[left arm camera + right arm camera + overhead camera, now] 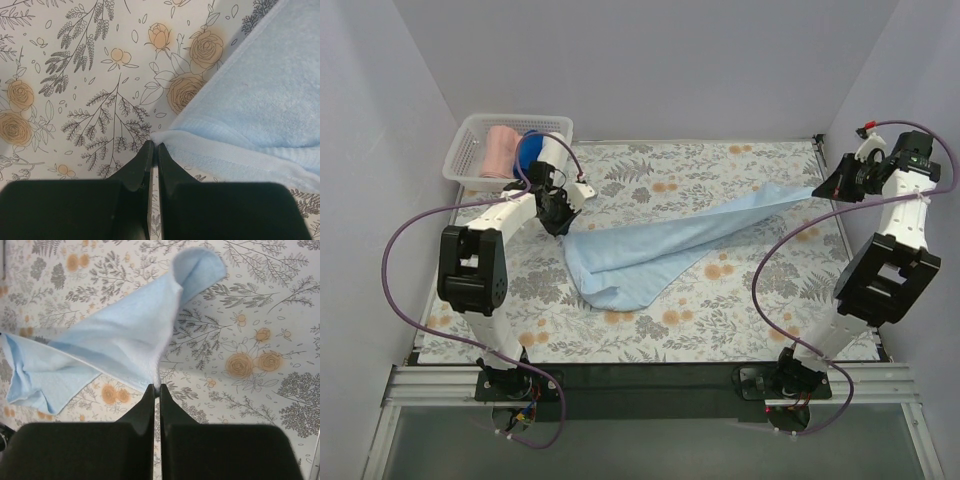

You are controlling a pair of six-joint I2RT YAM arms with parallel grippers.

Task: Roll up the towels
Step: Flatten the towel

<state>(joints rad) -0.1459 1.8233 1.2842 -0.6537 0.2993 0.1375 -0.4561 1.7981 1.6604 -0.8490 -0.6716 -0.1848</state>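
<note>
The light sky-blue towel [665, 245] is stretched across the floral table from centre-left to the far right. My left gripper [563, 222] is shut on its left corner, low over the table; in the left wrist view my left gripper [154, 145] pinches the towel [260, 100] at the hem. My right gripper [823, 188] is shut on the opposite corner and holds it up in the air; in the right wrist view my right gripper [157, 388] has the towel [115, 340] hanging down from it. The salmon-pink towel [501, 152] lies rolled in the white basket.
The white basket [470, 135] stands at the back left with a dark blue roll [528, 152] and a white roll [555, 152] beside the pink one. The floral cloth [720, 320] covers the table. Grey walls close in at left, back and right.
</note>
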